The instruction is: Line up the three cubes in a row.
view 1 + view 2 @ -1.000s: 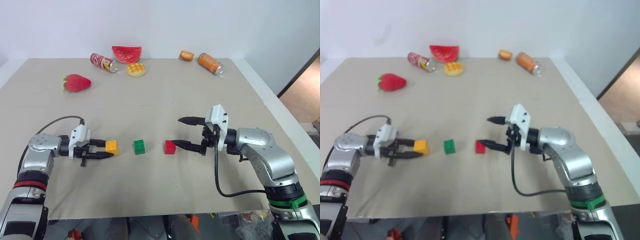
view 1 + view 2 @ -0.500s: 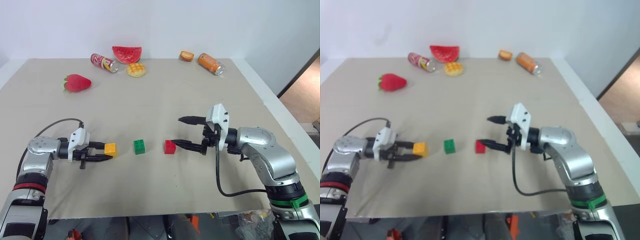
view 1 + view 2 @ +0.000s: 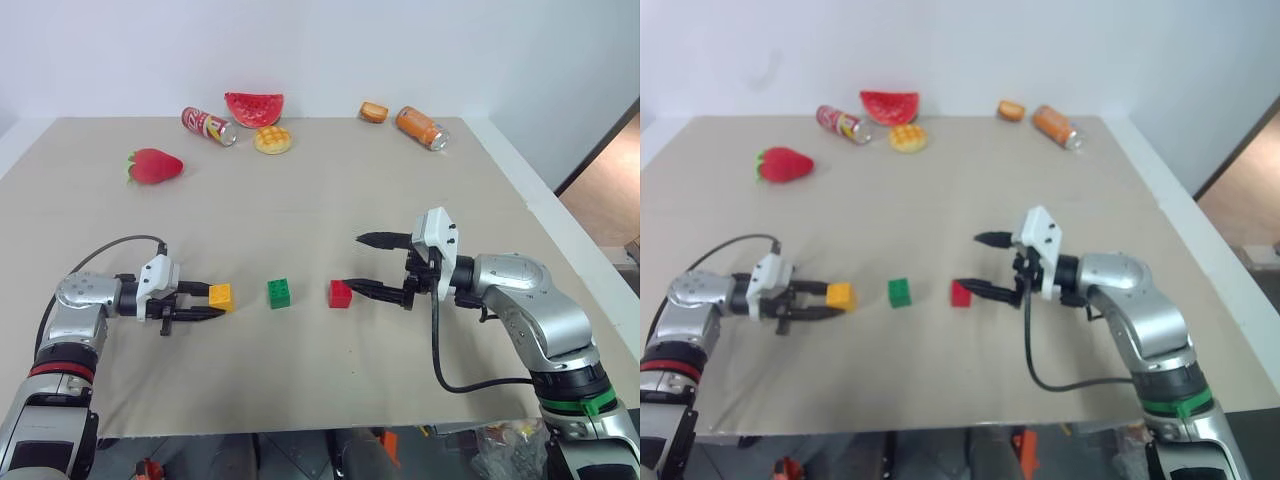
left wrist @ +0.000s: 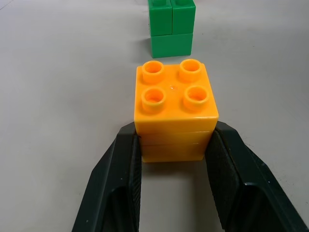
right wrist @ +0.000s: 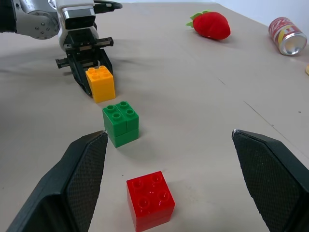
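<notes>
Left gripper [image 3: 208,301] clamped on the orange-yellow cube [image 3: 221,296], set on the bench [image 3: 330,200] beside green cube [image 3: 279,292] and red cube [image 3: 340,294] (all in one row). Right gripper [image 3: 357,262] spread wide. No legible writing on the cans.

head stereo pair looks forward and down over the table [image 3: 400,200] from above, both eyes sharing the whole tabletop. left wrist view sits very close and low behind the orange-yellow cube [image 4: 175,108], looking along the row to the green cube [image 4: 172,26]. right wrist view looks back the opposite way, low, over the red cube [image 5: 149,198], sharing the cube row.
</notes>
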You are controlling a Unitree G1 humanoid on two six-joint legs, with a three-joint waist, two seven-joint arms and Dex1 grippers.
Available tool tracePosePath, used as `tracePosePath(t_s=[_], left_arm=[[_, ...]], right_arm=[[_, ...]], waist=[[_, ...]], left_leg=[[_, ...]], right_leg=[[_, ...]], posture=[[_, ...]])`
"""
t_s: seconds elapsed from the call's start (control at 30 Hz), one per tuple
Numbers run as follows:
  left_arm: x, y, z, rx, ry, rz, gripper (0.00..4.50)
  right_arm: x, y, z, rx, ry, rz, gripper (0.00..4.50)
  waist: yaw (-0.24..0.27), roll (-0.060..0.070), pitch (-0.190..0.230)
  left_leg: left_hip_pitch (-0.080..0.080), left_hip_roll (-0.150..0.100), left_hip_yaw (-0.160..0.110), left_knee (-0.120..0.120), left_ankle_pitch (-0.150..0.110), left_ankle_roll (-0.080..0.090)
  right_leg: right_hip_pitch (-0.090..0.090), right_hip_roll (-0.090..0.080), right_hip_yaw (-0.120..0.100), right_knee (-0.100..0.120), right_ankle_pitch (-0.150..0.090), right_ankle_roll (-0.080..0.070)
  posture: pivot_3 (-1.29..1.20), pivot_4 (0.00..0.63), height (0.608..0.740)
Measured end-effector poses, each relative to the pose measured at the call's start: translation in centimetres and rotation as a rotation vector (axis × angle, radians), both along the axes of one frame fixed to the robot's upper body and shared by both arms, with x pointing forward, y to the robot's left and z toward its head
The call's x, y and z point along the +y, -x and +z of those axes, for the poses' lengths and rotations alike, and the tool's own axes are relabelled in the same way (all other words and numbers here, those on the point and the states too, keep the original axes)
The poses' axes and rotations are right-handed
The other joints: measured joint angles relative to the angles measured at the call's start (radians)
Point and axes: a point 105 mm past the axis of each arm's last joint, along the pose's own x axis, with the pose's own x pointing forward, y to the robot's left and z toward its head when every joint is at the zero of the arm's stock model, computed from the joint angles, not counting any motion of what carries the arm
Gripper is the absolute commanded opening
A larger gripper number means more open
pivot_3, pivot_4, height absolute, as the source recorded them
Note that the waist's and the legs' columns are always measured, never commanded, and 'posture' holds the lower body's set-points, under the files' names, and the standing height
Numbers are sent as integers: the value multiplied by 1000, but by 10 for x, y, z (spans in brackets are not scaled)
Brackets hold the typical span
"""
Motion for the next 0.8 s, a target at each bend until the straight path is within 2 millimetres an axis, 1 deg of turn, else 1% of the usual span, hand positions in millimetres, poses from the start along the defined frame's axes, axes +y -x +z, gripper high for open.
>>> tracePosePath(t_s=[0.03,0.2,0.23,0.3,0.4,0.5,0.53,0.57,0.6,0.63,0.7,0.8], left_arm=[[0,0,0,3,-1,2,2585],[2,-4,-2,17,5,43,4296],[2,-5,-1,9,9,52,4462],[0,-7,4,-9,23,56,4462],[-4,-7,19,-49,69,62,4462],[0,4,18,-28,71,69,4462],[5,13,14,10,62,76,4462],[7,16,13,22,59,79,4462],[15,27,12,65,56,93,4462],[22,40,13,114,47,99,4462],[32,54,17,170,41,120,4462],[38,73,26,237,64,155,4462]], right_arm=[[0,0,0,0,0,0,4269],[0,0,1,-1,0,3,4269],[0,0,1,-2,0,5,4269],[1,0,2,-5,0,9,4269],[3,-2,8,-22,0,22,4269],[3,-2,9,-24,-1,28,4269],[3,-4,9,-18,-2,31,4269],[2,-4,9,-17,-1,31,4269],[3,-5,11,-20,-2,35,4269],[3,-5,13,-26,-4,41,4269],[3,-5,14,-25,-4,47,4269],[3,-5,15,-22,-7,57,4269]], waist=[[0,0,0],[0,0,0],[0,0,0],[0,0,0],[-2,0,0],[-4,0,0],[-7,0,0],[-7,0,0],[-8,0,0],[-10,0,0],[-10,0,0],[-6,1,1]], left_leg=[[0,0,0,0,0,0],[0,0,0,0,0,0],[0,0,0,0,0,0],[0,0,0,0,0,0],[0,0,0,0,0,0],[0,0,0,-1,0,0],[0,1,0,-1,0,0],[0,1,0,-2,0,0],[0,1,0,-2,0,0],[0,2,0,-2,0,0],[0,2,0,-2,0,0],[0,2,1,-2,0,0]], right_leg=[[0,0,0,0,0,0],[0,0,0,0,0,0],[0,0,0,0,0,0],[0,0,0,0,0,0],[0,0,0,0,0,0],[0,0,0,0,0,0],[-1,1,0,0,0,0],[-1,1,0,0,0,0],[-1,1,0,0,-1,0],[-2,1,0,0,-1,-1],[-2,1,0,0,-1,-1],[-2,0,0,0,-1,-1]], posture=[[0,150,740],[0,150,740],[0,150,740],[0,150,740],[0,150,740],[0,150,740],[0,150,740],[0,150,740],[0,150,740],[0,150,740],[0,150,740],[0,150,740]])
